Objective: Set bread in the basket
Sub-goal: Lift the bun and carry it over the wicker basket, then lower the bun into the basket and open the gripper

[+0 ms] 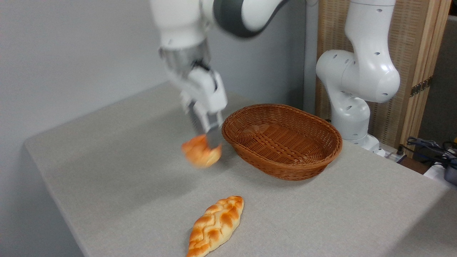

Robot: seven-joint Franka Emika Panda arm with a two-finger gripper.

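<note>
My hand (pixel 210 141) pinches the bread (pixel 200 152), a small round golden bun, blurred, just left of the basket (pixel 282 141) and outside its rim; whether the bun touches the counter (pixel 142 185) I cannot tell. The oval brown wicker basket sits on the pale grey cloth-like counter surface. A long braided loaf (pixel 216 225) lies near the front edge, well apart from the bun. My white arm base (pixel 357 89) stands behind the basket. Background: plain grey wall (pixel 71 53) at left, a woven panel in a wooden frame (pixel 421 71) at right, with dark cables (pixel 432 148) beside it.
</note>
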